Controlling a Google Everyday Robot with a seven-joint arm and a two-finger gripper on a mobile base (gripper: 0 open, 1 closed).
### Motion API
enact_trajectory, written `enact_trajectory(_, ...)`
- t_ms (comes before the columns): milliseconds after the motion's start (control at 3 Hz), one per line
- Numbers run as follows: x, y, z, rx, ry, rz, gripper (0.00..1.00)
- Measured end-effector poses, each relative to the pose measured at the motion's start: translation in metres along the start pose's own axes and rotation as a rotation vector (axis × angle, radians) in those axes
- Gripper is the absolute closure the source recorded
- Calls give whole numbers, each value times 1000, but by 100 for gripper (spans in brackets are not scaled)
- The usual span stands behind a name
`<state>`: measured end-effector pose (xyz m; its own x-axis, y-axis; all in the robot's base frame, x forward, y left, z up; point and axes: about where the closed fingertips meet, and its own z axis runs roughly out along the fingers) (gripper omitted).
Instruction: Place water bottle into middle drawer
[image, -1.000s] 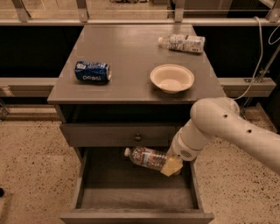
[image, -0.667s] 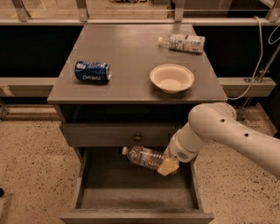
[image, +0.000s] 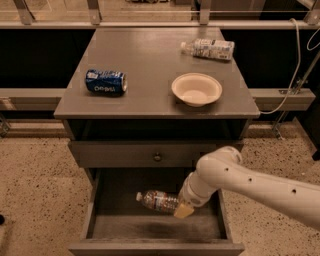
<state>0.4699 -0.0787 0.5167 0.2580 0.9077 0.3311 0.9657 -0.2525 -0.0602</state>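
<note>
The clear ribbed water bottle (image: 156, 200) lies sideways, cap to the left, held just above the floor of the open middle drawer (image: 125, 230). My gripper (image: 182, 207) is at the bottle's right end, shut on it, inside the drawer's right half. The white arm reaches in from the right. The drawer is a deep grey box pulled out below the knobbed drawer front (image: 157, 156).
On the cabinet top (image: 150, 60) lie a blue soda can (image: 105, 81) on its side, a cream bowl (image: 196, 89) and a white-and-blue labelled bottle (image: 208, 48) at the back right. A cable (image: 295, 75) hangs on the right. Speckled floor surrounds the cabinet.
My gripper has carried the water bottle lower and a little to the left, deeper into the open drawer.
</note>
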Motion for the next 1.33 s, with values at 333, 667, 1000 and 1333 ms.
enact_trajectory(333, -20, -1, 52, -58, 26, -39, 78)
enact_trajectory(667, -17, 4, 53, -77, 35, -54, 48)
enact_trajectory(1000, -16, 3, 54, -76, 36, -55, 25)
enact_trajectory(1333, -16, 2, 56, -72, 36, -55, 0)
